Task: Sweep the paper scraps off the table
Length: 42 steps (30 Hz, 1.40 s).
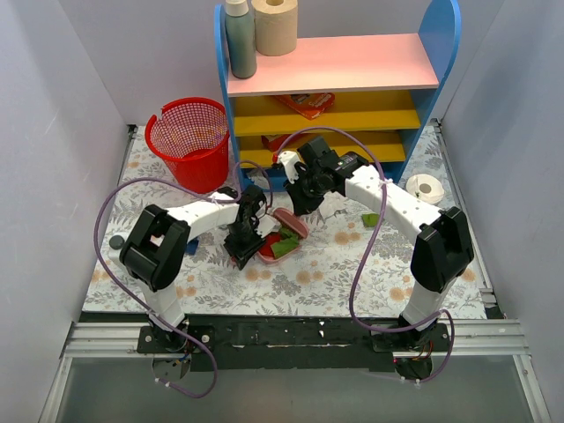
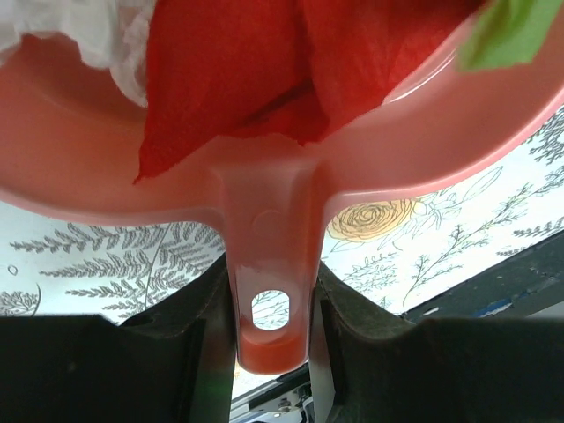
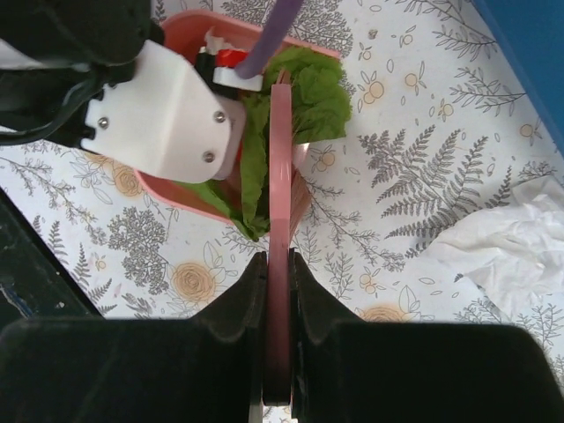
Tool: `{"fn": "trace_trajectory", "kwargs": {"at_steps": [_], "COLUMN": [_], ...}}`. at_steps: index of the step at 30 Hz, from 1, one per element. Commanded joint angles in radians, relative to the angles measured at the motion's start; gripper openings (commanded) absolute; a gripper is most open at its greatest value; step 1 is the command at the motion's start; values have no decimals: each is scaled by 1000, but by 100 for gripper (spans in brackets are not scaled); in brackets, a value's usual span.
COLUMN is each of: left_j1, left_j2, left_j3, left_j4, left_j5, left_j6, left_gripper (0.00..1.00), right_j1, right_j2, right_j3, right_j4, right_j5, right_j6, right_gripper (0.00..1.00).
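My left gripper (image 1: 242, 251) (image 2: 269, 322) is shut on the handle of a salmon-pink dustpan (image 1: 269, 256) (image 2: 269, 264) that rests on the fern-print table (image 1: 352, 264). The pan holds a red paper scrap (image 2: 256, 70), a white scrap (image 2: 97, 31) and a green scrap (image 1: 284, 248) (image 3: 308, 97). My right gripper (image 1: 300, 204) (image 3: 279, 291) is shut on a flat pink brush (image 1: 291, 222) (image 3: 279, 220) whose far end lies against the green scrap at the pan's mouth. A white scrap (image 3: 511, 251) (image 1: 333, 210) and a green scrap (image 1: 370, 219) lie on the cloth to the right.
A red mesh basket (image 1: 189, 141) stands at the back left. A blue, pink and yellow shelf unit (image 1: 335, 79) stands at the back. A white tape roll (image 1: 429, 188) lies at the right. The left arm's white wrist (image 3: 163, 110) is close to the brush.
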<state>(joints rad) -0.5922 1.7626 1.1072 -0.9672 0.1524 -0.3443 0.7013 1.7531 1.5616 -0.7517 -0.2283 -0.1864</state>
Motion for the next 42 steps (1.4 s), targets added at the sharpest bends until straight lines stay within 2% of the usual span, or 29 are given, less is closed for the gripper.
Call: {"fn": "trace_trajectory", "kwargs": {"at_steps": [1,5,9,17,22,32,37,42], "left_j1": [5,8,19,22,34,40,43,43], "left_j2": [37,43,-15,-104,-106,-113,-104,-100], "left_j3": [59,71,23,-104,-104,-115,-121,-121], "left_j4": [10,21,89,255,326,360,367,395], "left_j5": [59,78,121,168,176,145,144,125], "left_j6": [-21,-19,10,77,65,57,48,41], "left_gripper": [0,0,0,0,0,0,0,0], "right_j1": [7,9,7,7,7,7,7,7], "right_j2": [-49,-52,-38,-41,-67,-194,-213,-181], "right_j3": [-15,-11,26,83,120,117,112,148], "right_j4": [-12,-8,3,12,-34,-80,-83,-84], "right_j5": [-66,-16,156,211,175,181,83,78], "right_j6": [25,7,-48,-110,-133,-159,-136,-127], "right_gripper": [1,1,1,1,1,1,1,1]}}
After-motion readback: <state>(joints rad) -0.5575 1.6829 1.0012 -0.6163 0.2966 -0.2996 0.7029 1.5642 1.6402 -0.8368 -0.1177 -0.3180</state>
